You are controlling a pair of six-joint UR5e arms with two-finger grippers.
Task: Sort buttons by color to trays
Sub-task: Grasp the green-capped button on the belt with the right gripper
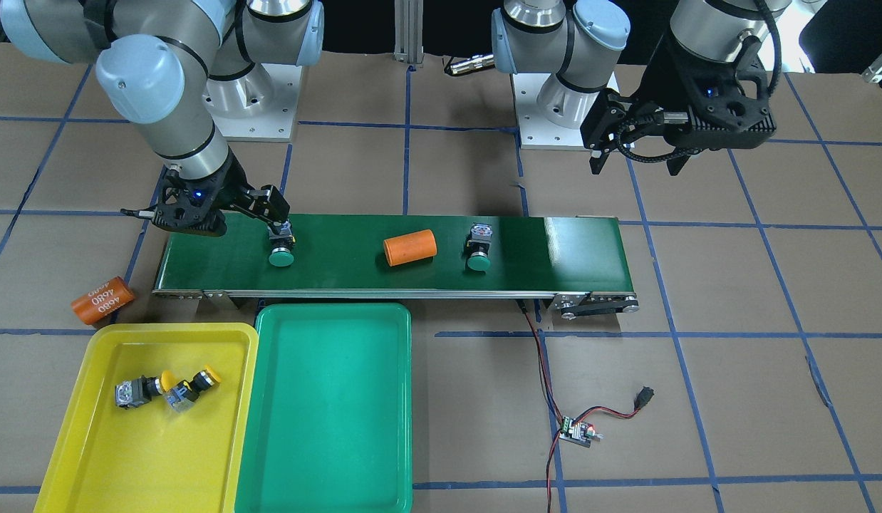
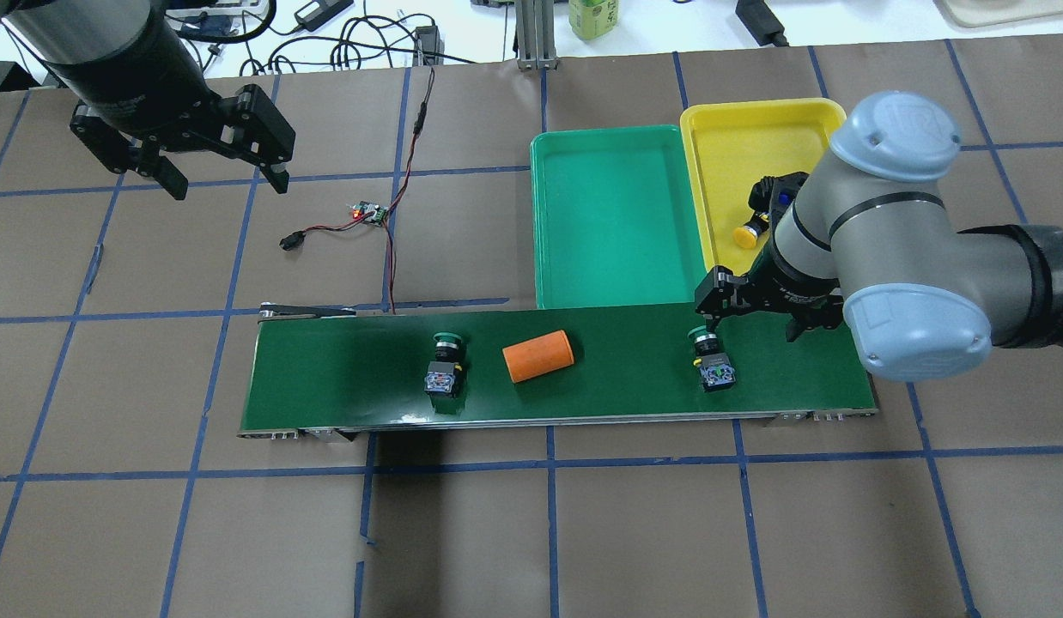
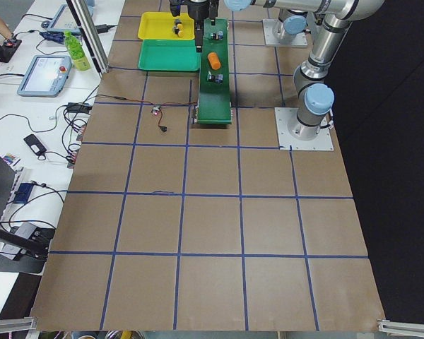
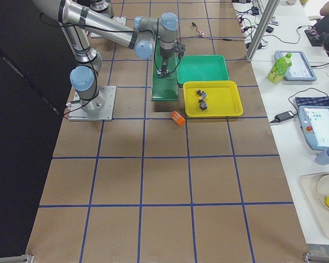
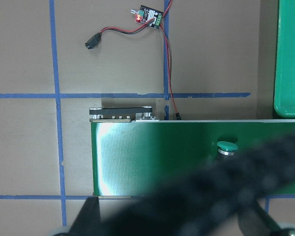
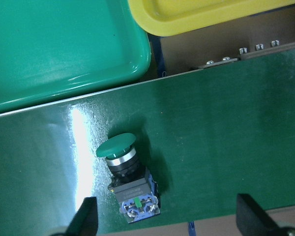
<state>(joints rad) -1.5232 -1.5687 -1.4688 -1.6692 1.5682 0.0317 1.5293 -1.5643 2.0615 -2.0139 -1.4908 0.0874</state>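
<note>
Two green buttons lie on the belt, one [image 1: 281, 249] at the tray end and one [image 1: 479, 249] mid-belt. My right gripper [image 1: 209, 214] hangs open just over the first; in the right wrist view this button [image 6: 125, 179] sits between the fingers [image 6: 86, 219], nearer the left one, untouched. Both yellow buttons [image 1: 145, 388] [image 1: 192, 383] rest in the yellow tray [image 1: 92, 456]. The green tray [image 1: 327, 427] beside it holds nothing. My left gripper [image 2: 227, 180] is open and high, off the belt's other end.
The dark-green conveyor belt [image 1: 569, 249] carries an orange cylinder [image 1: 410, 247] between the two green buttons. A second orange cylinder [image 1: 101, 300] lies on the table by the yellow tray. A small circuit board [image 1: 576, 431] with red and black wires sits near the belt.
</note>
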